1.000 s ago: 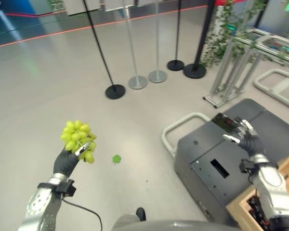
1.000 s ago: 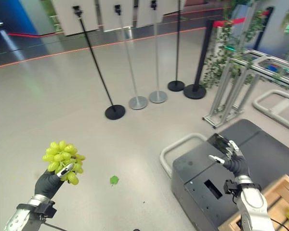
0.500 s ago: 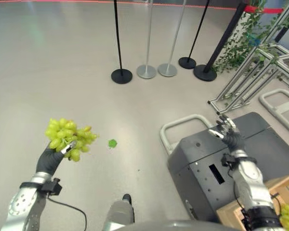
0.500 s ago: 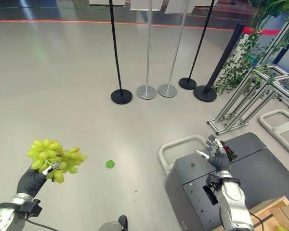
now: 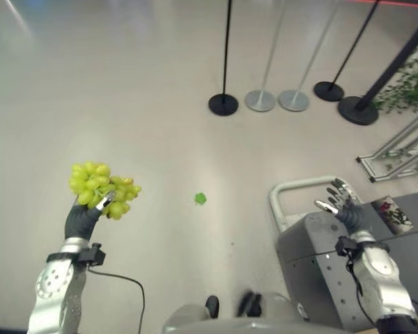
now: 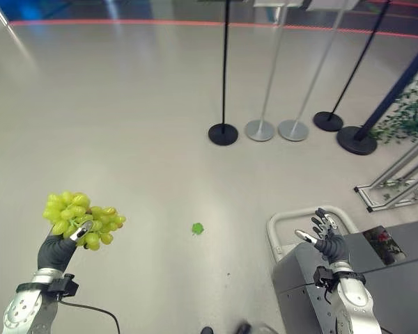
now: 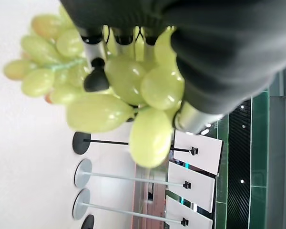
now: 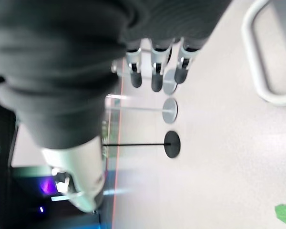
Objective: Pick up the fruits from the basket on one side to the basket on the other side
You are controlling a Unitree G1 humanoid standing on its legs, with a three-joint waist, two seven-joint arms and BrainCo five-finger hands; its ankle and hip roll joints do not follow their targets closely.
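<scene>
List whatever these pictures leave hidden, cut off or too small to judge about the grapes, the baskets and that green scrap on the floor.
- Grapes: the bunch's underside is covered by the left hand in the eye views; in the left wrist view the hand's dark cover cuts off the bunch.
- Baskets: neither basket lies within any view, so the goal spot cannot be placed.
- Green scrap on the floor: too small to tell whether it is a leaf or a fruit piece.
- Right hand: open and empty above the grey cart, which the edge cuts off.

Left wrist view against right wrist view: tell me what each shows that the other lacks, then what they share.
The left wrist view alone has the green grapes with the left hand curled round them. The right wrist view alone has the empty right hand, fingers relaxed, a curved white rail and a small green scrap on the floor. Both show the pale floor and round-based stanchion posts.
</scene>
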